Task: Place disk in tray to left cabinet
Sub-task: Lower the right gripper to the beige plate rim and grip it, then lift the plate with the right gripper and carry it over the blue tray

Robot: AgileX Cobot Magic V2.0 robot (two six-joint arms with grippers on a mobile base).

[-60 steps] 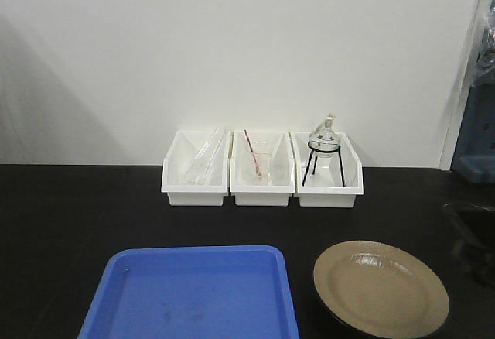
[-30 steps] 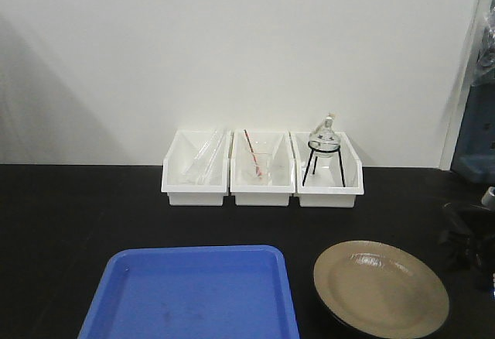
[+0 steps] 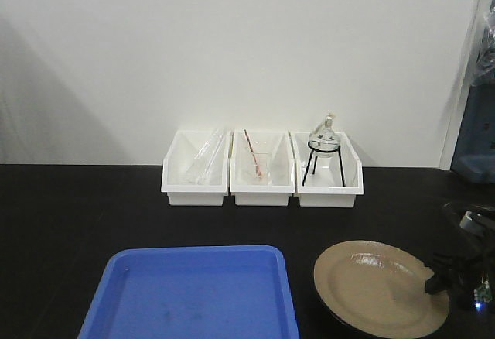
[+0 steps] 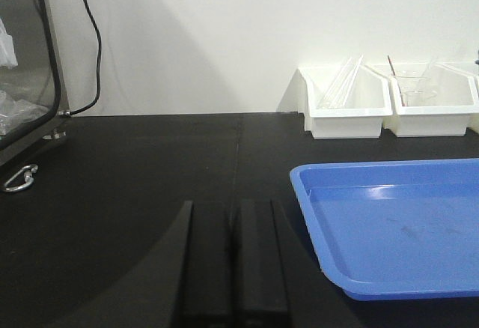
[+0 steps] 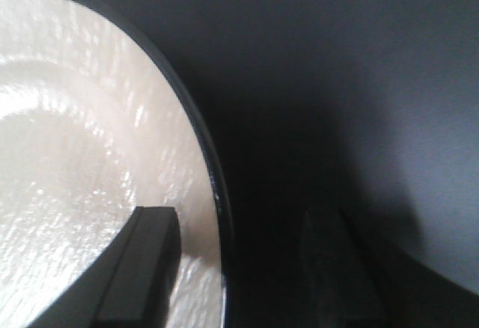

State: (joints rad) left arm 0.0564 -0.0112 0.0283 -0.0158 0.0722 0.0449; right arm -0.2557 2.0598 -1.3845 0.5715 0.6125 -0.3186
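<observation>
The disk [image 3: 379,289], tan with a thin black rim, lies flat on the black table at the front right. The empty blue tray [image 3: 197,292] lies just to its left. My right gripper [image 3: 442,279] comes in from the right, open at the disk's right edge. In the right wrist view, one finger [image 5: 153,246] is over the disk's [image 5: 75,156] tan inside and the other [image 5: 325,246] is outside over the table, so the right gripper [image 5: 236,227] straddles the rim. My left gripper [image 4: 233,216] is shut and empty, left of the tray [image 4: 397,223]. The left cabinet is at the far left of the left wrist view.
Three white bins [image 3: 262,172] stand in a row at the wall. They hold glass rods, a beaker and a round flask on a black stand [image 3: 323,144]. The metal-framed left cabinet with a cable and a carabiner [image 4: 19,178] is at the far left.
My right gripper has come in from the right edge of the front view and moved down to the disk's right rim. The disk and tray have not moved.
</observation>
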